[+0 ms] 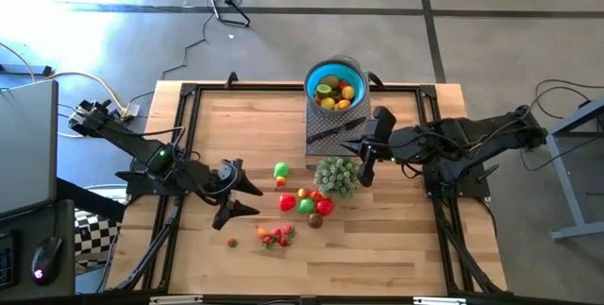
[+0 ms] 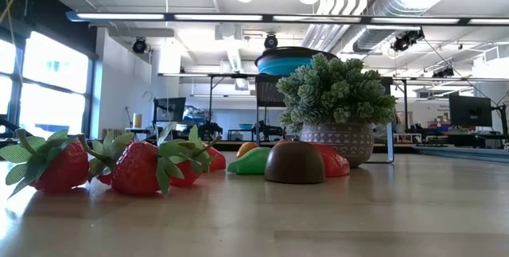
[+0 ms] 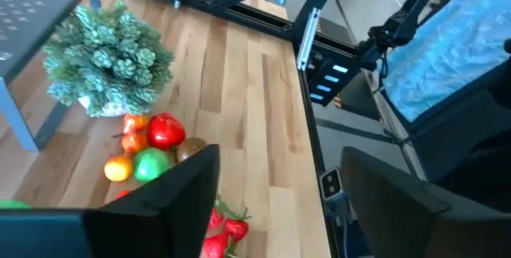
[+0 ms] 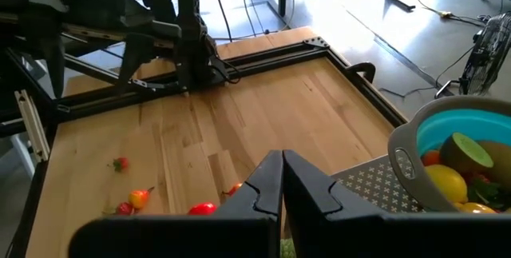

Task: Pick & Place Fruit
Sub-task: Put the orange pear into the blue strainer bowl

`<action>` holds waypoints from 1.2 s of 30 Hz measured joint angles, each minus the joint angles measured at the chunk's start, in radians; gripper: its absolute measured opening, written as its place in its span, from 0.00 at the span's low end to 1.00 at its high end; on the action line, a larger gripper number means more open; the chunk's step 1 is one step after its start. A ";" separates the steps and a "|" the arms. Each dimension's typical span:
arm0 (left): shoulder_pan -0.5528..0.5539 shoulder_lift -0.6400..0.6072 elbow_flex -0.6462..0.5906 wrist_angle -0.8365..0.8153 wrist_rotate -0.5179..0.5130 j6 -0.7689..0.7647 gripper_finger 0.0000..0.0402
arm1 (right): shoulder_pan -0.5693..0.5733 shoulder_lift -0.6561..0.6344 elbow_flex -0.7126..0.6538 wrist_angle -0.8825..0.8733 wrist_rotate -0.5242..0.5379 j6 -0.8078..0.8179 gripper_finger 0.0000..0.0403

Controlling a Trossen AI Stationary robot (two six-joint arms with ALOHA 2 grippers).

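Overhead, the left gripper (image 1: pixel 243 197) is held high over the left half of the wooden tabletop (image 1: pixel 255 126) with its jaws spread apart and nothing between them; its own camera shows the two dark fingers (image 3: pixel 172 202) parted with bare wood in the gap. The right gripper (image 1: pixel 365 165) hangs over the right half, beside a pale green bushy plant (image 1: pixel 336 176), its jaws pressed shut and empty, as its wrist camera confirms. Between the two grippers lies the loose fruit (image 1: pixel 307 201): a green piece nearest the left jaws, then a tight group of red, orange, green and brown pieces just beside the plant. Nearer the front edge, a few strawberries (image 1: pixel 275 237) with green leaves lie together, and one small red piece sits apart to their left. Toward the far edge, a blue bowl (image 1: pixel 336 83) rests on a grey perforated stand (image 1: pixel 326 126) and already contains several yellow, green and orange fruits. From tabletop level, strawberries fill the foreground, with a brown round piece in front of the potted plant.
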 joint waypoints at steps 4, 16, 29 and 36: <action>0.004 0.000 0.000 0.005 -0.001 0.048 0.72 | 0.000 0.000 0.000 0.000 0.000 0.000 0.01; 0.001 0.000 0.031 0.044 0.025 0.135 0.74 | 0.000 0.000 0.000 0.000 0.000 -0.008 0.01; 0.001 0.117 0.165 -0.199 0.056 0.141 0.74 | 0.000 0.000 0.001 0.000 0.000 -0.008 0.01; 0.001 0.240 0.211 -0.405 0.096 0.187 0.74 | 0.000 0.000 0.001 0.000 -0.014 -0.008 0.01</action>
